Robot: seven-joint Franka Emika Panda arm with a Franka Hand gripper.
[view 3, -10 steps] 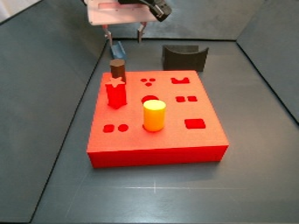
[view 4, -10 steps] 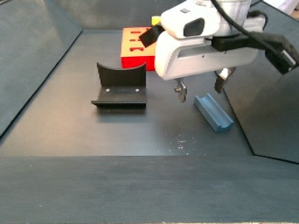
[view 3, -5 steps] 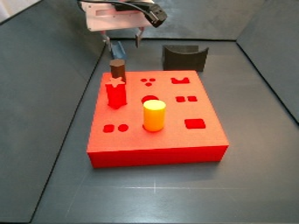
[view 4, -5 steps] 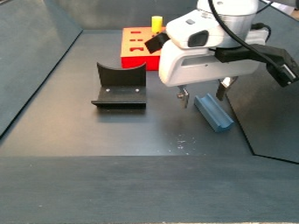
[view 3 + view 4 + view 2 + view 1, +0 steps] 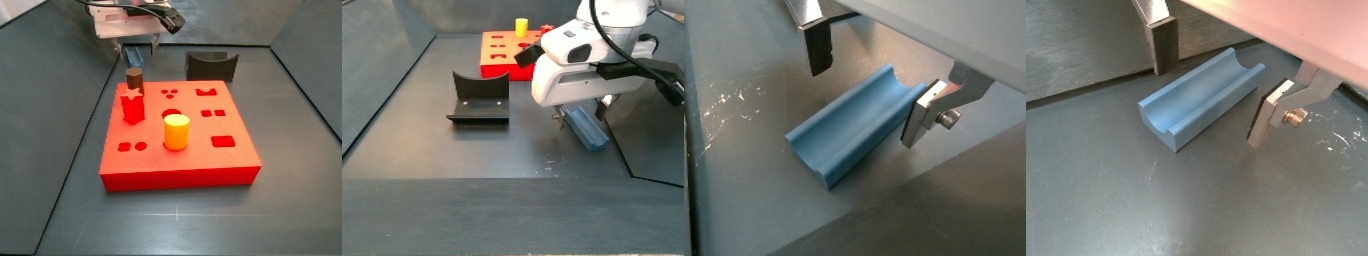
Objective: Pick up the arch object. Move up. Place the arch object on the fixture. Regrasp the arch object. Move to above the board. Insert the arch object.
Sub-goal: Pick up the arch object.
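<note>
Side views show a dark grey floor (image 5: 476,160) enclosed by sloping dark walls. In a side view the board (image 5: 181,140) is seen at the centre of the frame, with a yellow cylinder (image 5: 177,131), a red star-shaped peg (image 5: 132,105) and a brown cylinder (image 5: 135,78) standing in it; the fixture (image 5: 211,66) is seen just behind its far edge. In a side view the fixture (image 5: 478,98) is placed left of centre, and the arch object (image 5: 588,128) lies flat on the floor at the right, well apart from the fixture, its long axis running from upper left to lower right.

The gripper (image 5: 580,107) is lowered directly over the arch object. In both wrist views the arch object (image 5: 1201,96) (image 5: 848,125) is seen lying with its curved cut-out facing upward, and the gripper (image 5: 1217,77) is spread wide, one silver finger (image 5: 1164,44) on each long side of the piece, neither touching it. The gripper (image 5: 871,82) thus straddles the piece across its width.
</note>
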